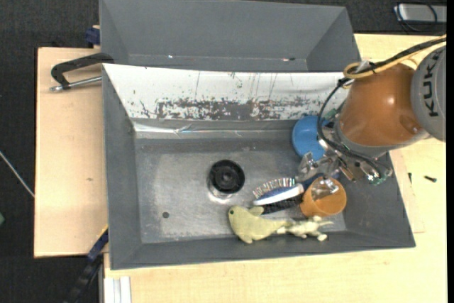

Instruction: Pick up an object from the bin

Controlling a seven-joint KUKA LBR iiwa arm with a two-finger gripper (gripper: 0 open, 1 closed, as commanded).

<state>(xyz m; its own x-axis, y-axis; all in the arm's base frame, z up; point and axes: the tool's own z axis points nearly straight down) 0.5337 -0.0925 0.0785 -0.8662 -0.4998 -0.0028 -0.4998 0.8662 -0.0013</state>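
5 loose things lie in the bin, and 3 of them crowd its near right part. Your hand hangs low over that group, just above an orange round thing near the right wall. You cannot tell from this view how far the hand is open, and nothing shows in its grasp.

A blue round thing sits just behind the hand, by the back wall. A brush-like piece with a pale, dark and blue body lies touching or almost touching the orange thing on its left. A pale yellow toy lizard stretches along the front wall just below both. A black round cap stands well apart, mid-floor.

To do this well, I judge the orange thing the likeliest pick. Centre over it before you go down, so you close on it alone and do not catch the brush. Come down straight. Round sides may slip, so grip across its widest part and lift gently. Mind the right wall, which is close.
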